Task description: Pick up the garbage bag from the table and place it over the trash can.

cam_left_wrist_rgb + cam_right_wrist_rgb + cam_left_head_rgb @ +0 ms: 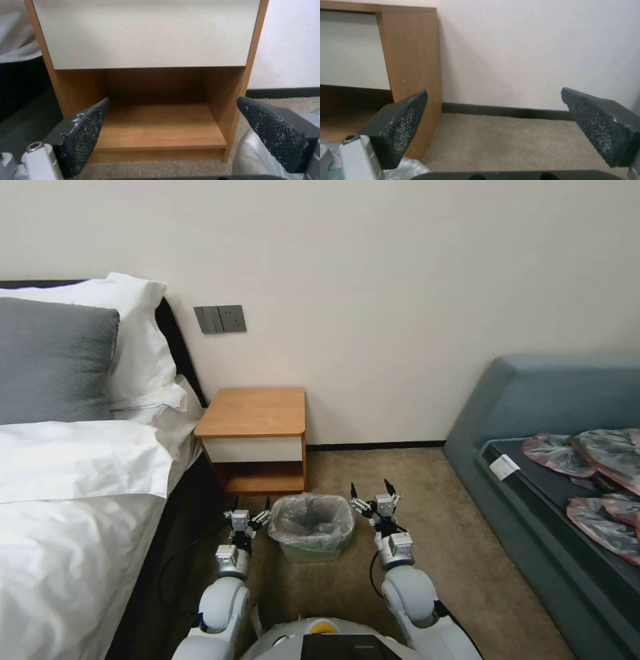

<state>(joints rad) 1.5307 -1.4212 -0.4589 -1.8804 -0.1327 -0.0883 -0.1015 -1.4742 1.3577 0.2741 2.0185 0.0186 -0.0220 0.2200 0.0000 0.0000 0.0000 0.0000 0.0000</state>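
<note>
1. Head view: the garbage bag (311,519) was already draped over the trash can (311,552), crinkly grey plastic folded over the rim. The can stood on the carpet (467,553), just in front of the table (254,413), lower than its front edge. Table top was bare wood.
2. Head view, cont.: my left gripper (251,511) hung just beside the can's left side, my right gripper (373,491) just beside its right side, w/ the can between them. Both had fingers spread, nothing held. Can't tell if either touched the plastic.
3. Head view, surroundings: bed (73,480) to my left, sofa (567,460) to my right w/ several flattened grey-pink bags (600,480) lying on its seat, well apart from the can.
4. Left wrist view: my left gripper (173,135) stood wide open, empty, facing the table's (146,35) white drawer front and low shelf. A bit of the garbage bag (248,155) showed beside one finger.
5. Right wrist view: my right gripper (493,130) also wide open, empty, facing the wall (536,50) and carpet (506,145) past the table's (413,57) side panel. A scrap of garbage bag (408,168) showed near one finger.
</note>
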